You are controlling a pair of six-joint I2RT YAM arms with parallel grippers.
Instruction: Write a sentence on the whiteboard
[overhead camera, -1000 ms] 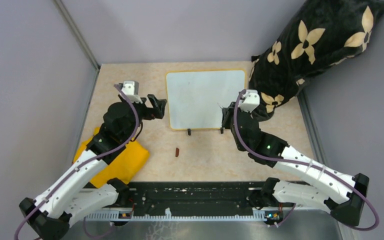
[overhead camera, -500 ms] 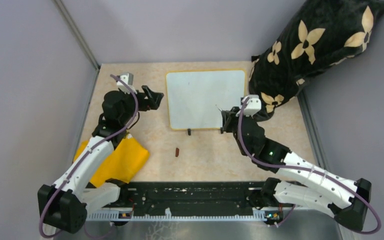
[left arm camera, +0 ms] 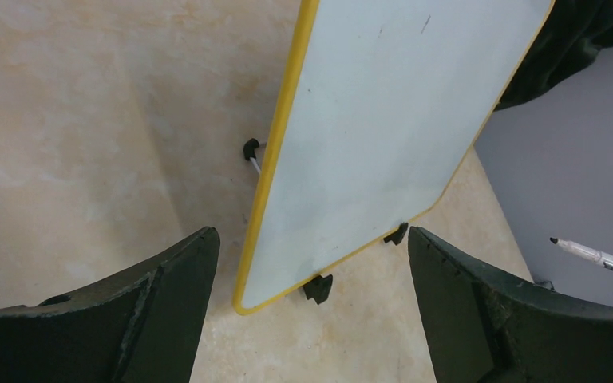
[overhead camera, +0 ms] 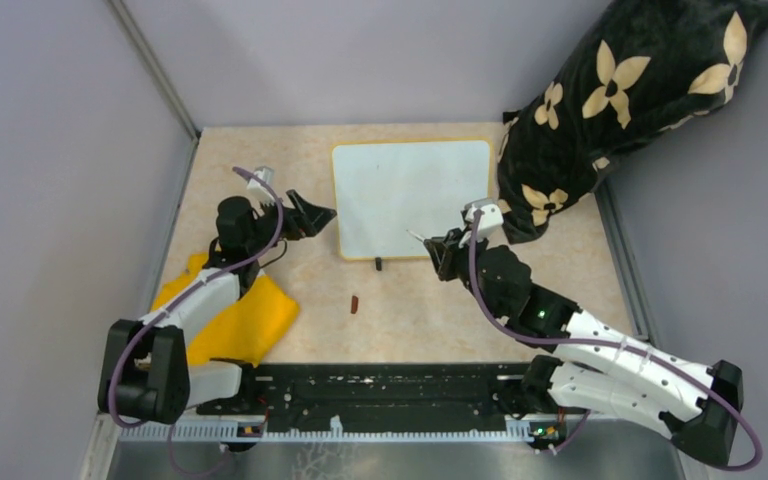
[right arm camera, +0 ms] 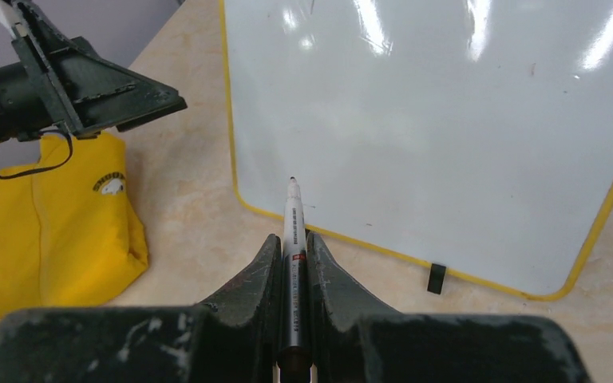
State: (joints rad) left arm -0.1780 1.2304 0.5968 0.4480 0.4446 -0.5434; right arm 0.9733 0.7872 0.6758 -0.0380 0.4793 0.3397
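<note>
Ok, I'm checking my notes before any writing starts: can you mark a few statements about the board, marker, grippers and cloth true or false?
1. The whiteboard carries no words. True.
2. The right gripper is open and empty. False: it is shut on the marker.
3. The left gripper is open and holds nothing. True.
4. The yellow cloth lies on the whiteboard. False: it lies on the table, apart from the board.
5. The marker's tip is capped. False: it is bare and points toward the board.
</note>
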